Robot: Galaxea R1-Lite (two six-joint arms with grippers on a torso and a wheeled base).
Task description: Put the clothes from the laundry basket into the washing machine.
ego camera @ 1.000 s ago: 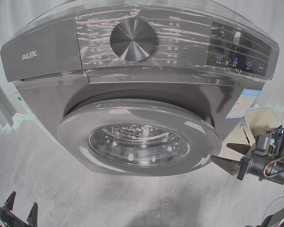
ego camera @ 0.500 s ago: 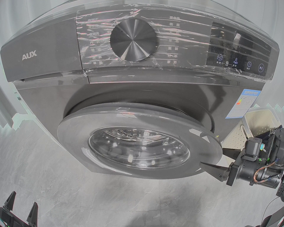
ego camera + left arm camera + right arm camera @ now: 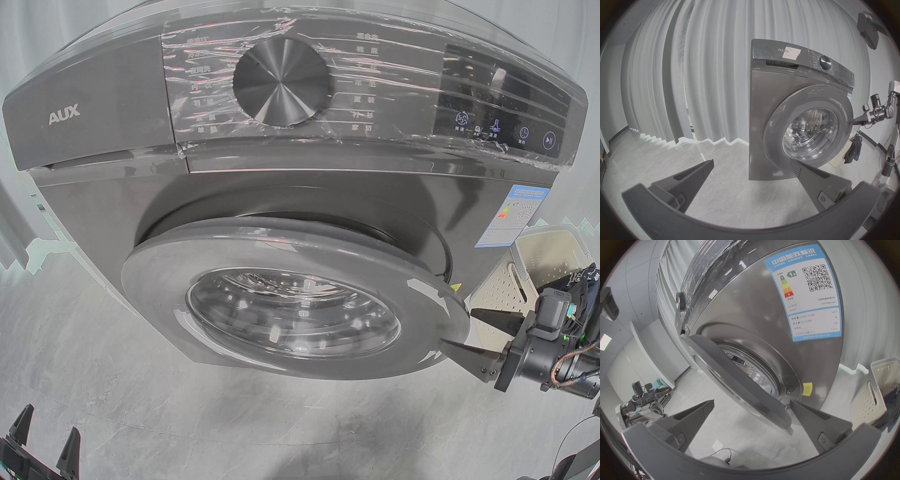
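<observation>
**A:** The dark clothes [image 3: 853,149] hang over the laundry basket [image 3: 550,250], just right of the washing machine [image 3: 94,112]. Its door [image 3: 294,250] is only ajar.

**B:** Yeah, the right gripper [image 3: 457,326] has its fingers spread around the door's edge, pinching nothing. My guess is it slips off and the door swings shut. The left gripper [image 3: 50,420], also spread, hangs low, well apart.

my head cam: close, down onto washing machine [image 3: 312,187] | left wrist: farther off | right wrist: near door [image 3: 740,387] edge; door shared
</observation>
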